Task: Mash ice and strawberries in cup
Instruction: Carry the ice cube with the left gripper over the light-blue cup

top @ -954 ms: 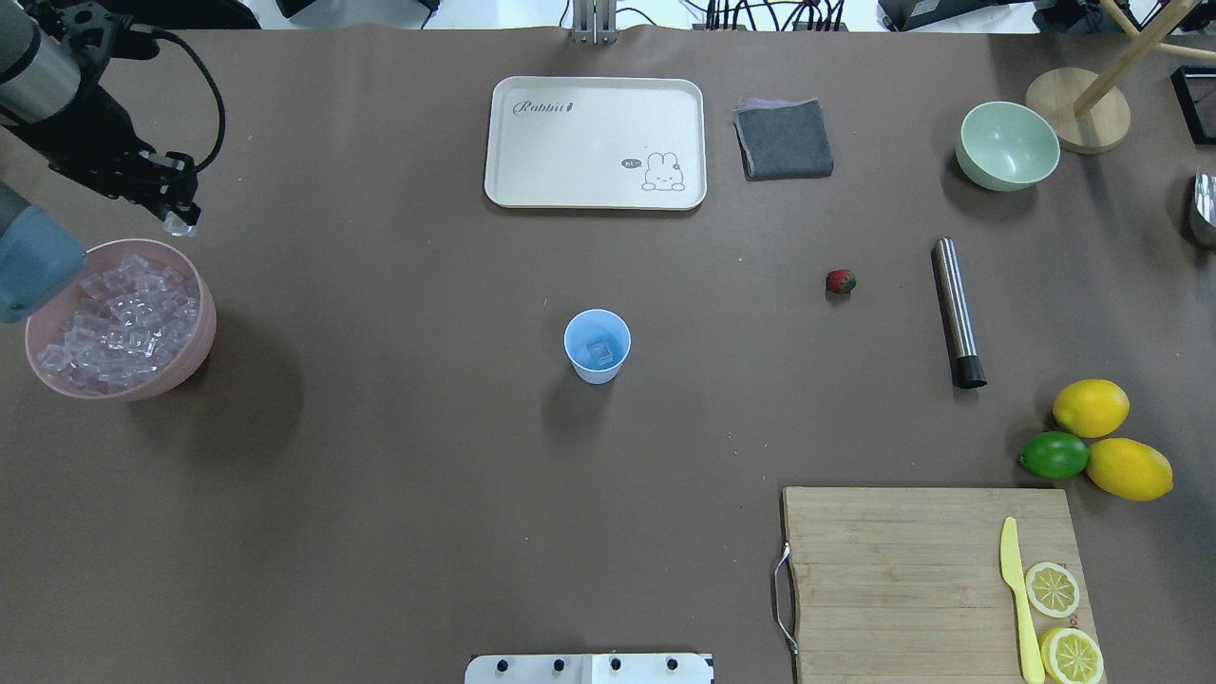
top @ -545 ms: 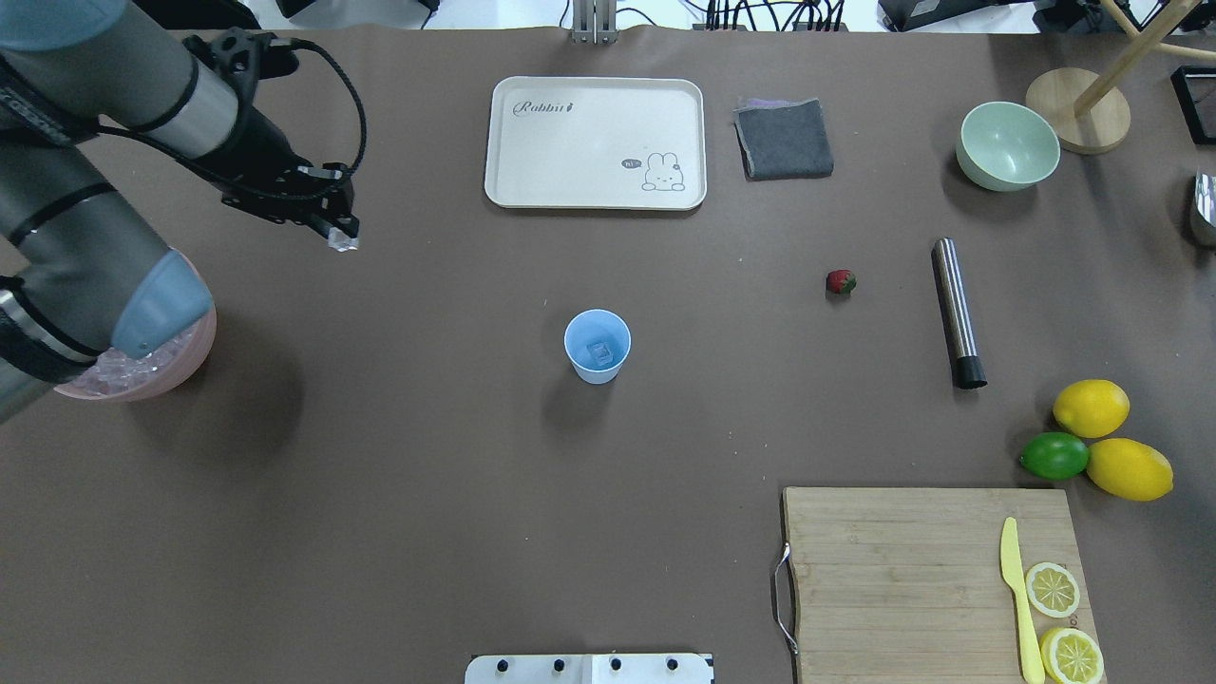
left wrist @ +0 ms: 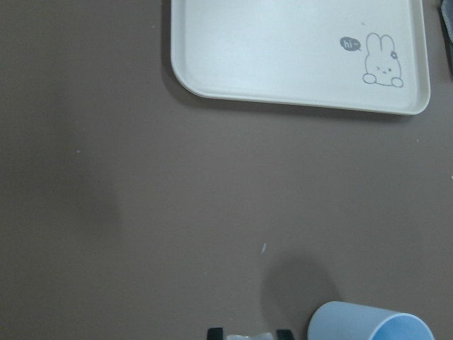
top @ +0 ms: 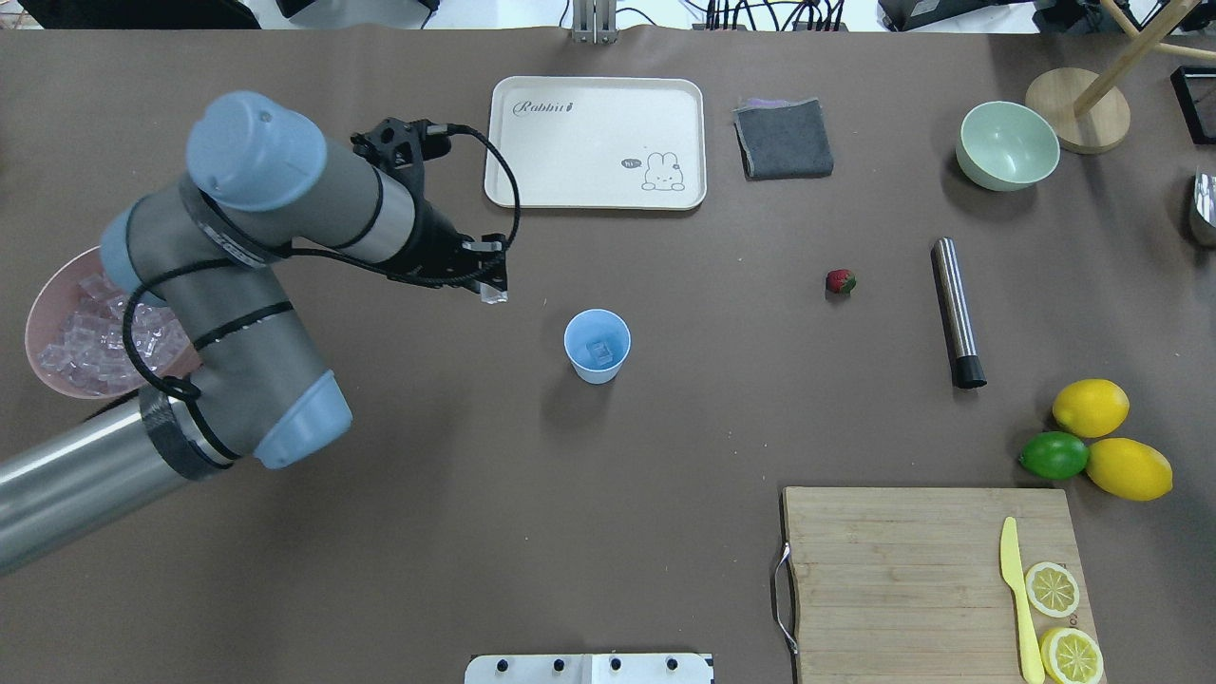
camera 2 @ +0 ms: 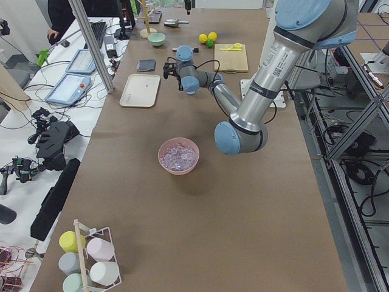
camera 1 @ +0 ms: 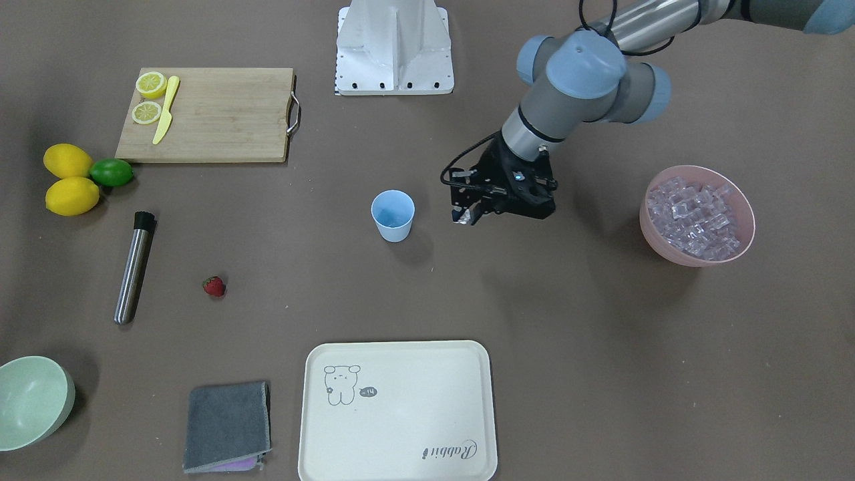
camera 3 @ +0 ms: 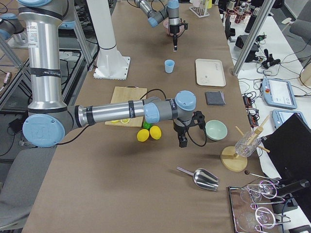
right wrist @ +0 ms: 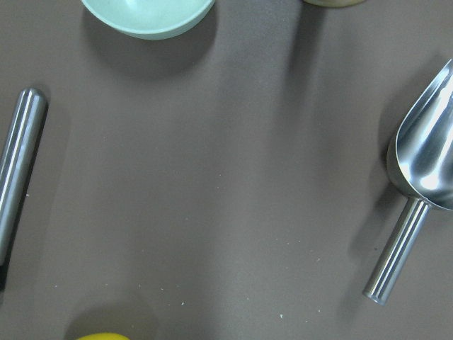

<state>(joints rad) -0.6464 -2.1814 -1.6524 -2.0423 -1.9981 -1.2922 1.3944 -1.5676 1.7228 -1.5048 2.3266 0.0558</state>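
— What is laid nearest the robot on the brown worktop (top: pixel 380 570)?

— A wooden cutting board (top: pixel 902 570) with a metal handle is seen there. A yellow plastic knife (top: pixel 1016 598) and two lemon halves (top: pixel 1052 589) are set on it. Just past its right corner, two whole yellow lemons (top: pixel 1091 408) are touched by a green lime (top: pixel 1054 456).

— Where are the task's things found?

— The small light blue plastic cup (top: pixel 597 346) is stood upright mid-worktop, with a single clear ice cube (top: pixel 598 353) inside. The left gripper (top: pixel 494 290) is held near the cup, to its left and slightly farther off. It is clenched on a second clear ice cube (top: pixel 493 295). A heap of clear ice cubes (camera 1: pixel 695 217) is kept in a pink bowl (camera 1: pixel 668 250) at the left end, partly covered overhead by the left arm (top: pixel 285 199). The small red strawberry (top: pixel 840 281) is laid well right of the cup, a steel cylinder (top: pixel 956 312) with a black tip beyond it.

— And the right gripper (camera 3: pixel 182 143)?

— It is shown only from the side, near the lemons; it is empty, but how far it is opened cannot be told.

— Farthest?

— A cream rabbit-print tray (top: pixel 596 142), a folded grey cloth (top: pixel 784 139) and a pale green bowl (top: pixel 1007 145).
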